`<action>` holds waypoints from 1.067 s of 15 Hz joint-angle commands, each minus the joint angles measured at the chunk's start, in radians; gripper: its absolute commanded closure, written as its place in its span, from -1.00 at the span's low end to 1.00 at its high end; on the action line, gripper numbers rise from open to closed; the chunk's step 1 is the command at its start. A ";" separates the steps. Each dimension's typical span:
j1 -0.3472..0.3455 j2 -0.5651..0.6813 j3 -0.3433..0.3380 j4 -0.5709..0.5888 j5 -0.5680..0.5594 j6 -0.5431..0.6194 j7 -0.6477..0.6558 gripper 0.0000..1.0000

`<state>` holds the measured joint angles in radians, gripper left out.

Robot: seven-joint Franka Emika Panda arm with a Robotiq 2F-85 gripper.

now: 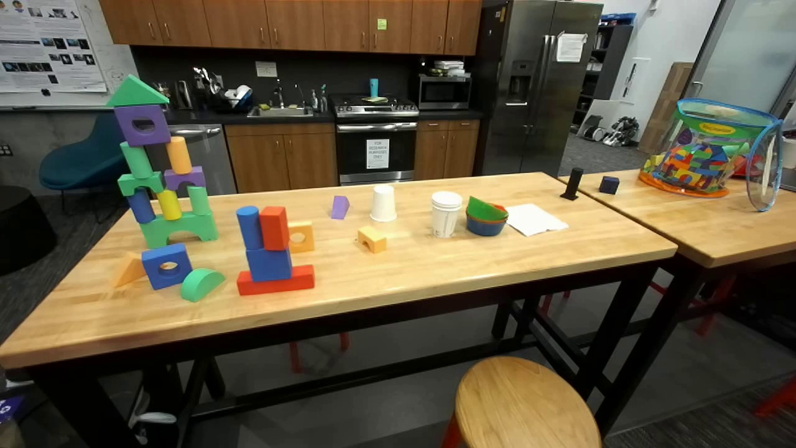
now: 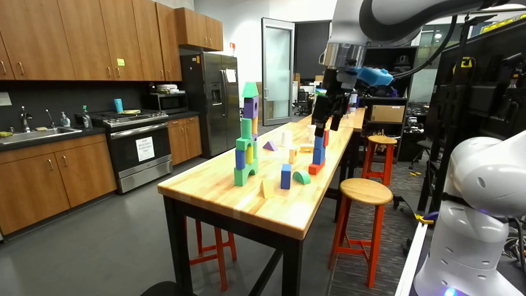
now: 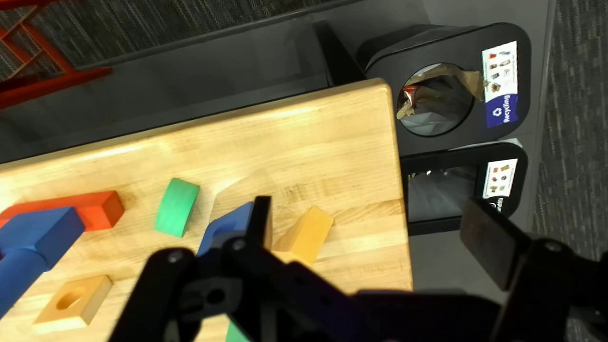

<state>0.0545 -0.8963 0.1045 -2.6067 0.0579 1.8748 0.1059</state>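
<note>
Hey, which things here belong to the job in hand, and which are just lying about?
Probably in the job: open, empty gripper; block tower; short block stack; blue block; green half-round block; wedge.
Likely just lying about: upside-down cup; bowls; paper; stool.

"What colour is the gripper [image 3: 374,228] in the wrist view?"

"Black. The table [image 1: 404,274] is light tan with wood stripes."

"What blocks are at the left of an exterior view?"

"High up, a green triangle [image 1: 137,92] and a purple block [image 1: 142,112]. Lower down, a blue block [image 1: 166,279], a green half-circle [image 1: 202,284] and a light orange wedge [image 1: 129,270]."

"And in the middle?"

"A white cup [image 1: 384,203] and a yellow-orange arch [image 1: 373,235]."

"The bag [image 1: 716,129] at the right?"

"See-through, blue around the top, orange at the bottom."
</note>
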 commanded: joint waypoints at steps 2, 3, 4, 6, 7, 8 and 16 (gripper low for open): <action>0.001 0.001 -0.001 0.003 -0.001 -0.003 0.000 -1.00; 0.001 0.001 -0.001 0.003 -0.001 -0.003 0.000 -1.00; 0.001 0.001 -0.001 0.003 -0.001 -0.003 0.000 -1.00; 0.001 0.001 -0.001 0.003 -0.001 -0.003 0.000 -1.00; 0.001 0.001 -0.001 0.003 -0.001 -0.003 0.000 -1.00; 0.006 0.005 -0.005 0.003 -0.005 -0.002 -0.016 -1.00; 0.018 0.032 -0.010 0.016 -0.087 -0.017 -0.146 -1.00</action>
<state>0.0551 -0.8850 0.1044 -2.6067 0.0113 1.8748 0.0054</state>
